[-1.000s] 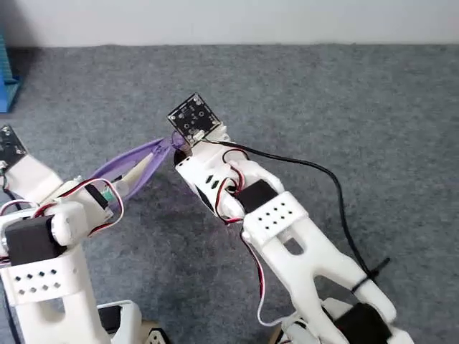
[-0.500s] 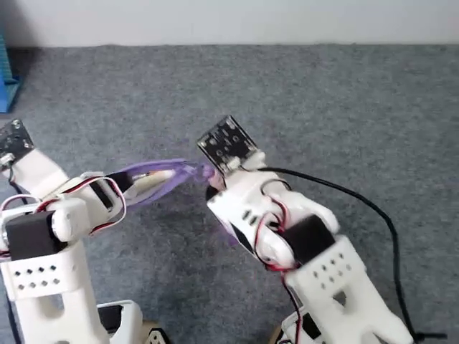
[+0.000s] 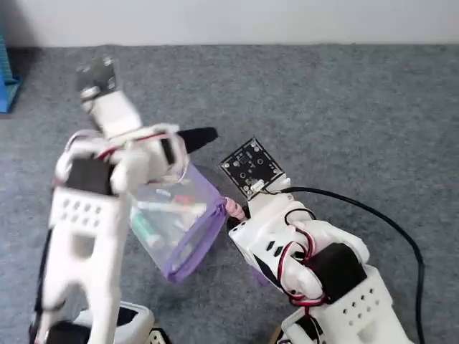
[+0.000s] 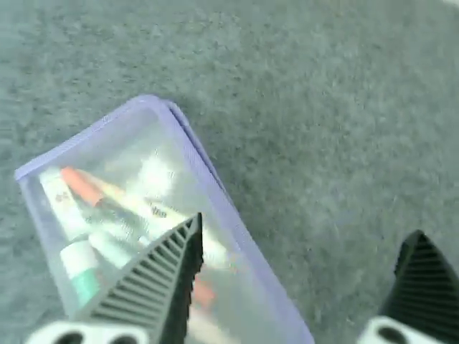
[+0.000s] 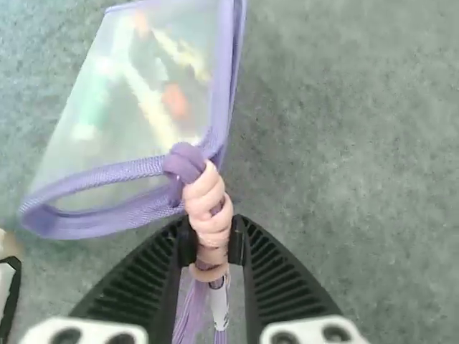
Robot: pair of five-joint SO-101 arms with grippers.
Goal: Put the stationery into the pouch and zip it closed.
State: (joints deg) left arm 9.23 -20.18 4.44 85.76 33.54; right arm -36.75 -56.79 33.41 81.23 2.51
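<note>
My right pincer (image 5: 209, 236) is clamped on the pink coiled pull (image 5: 204, 197) at the pouch (image 3: 188, 236)'s 3 o'clock end. The pouch sits around 7 o'clock on the carpet (image 3: 344, 107), stationery (image 4: 100, 197) inside. Above it hangs my left pincer (image 4: 301, 272), jaws apart.

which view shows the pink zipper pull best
The right wrist view: the pink zipper pull sits close up, pinched in the right gripper. The high view catches a pink sliver beside the pouch; the left wrist view gives the pouch's clear side.
</note>
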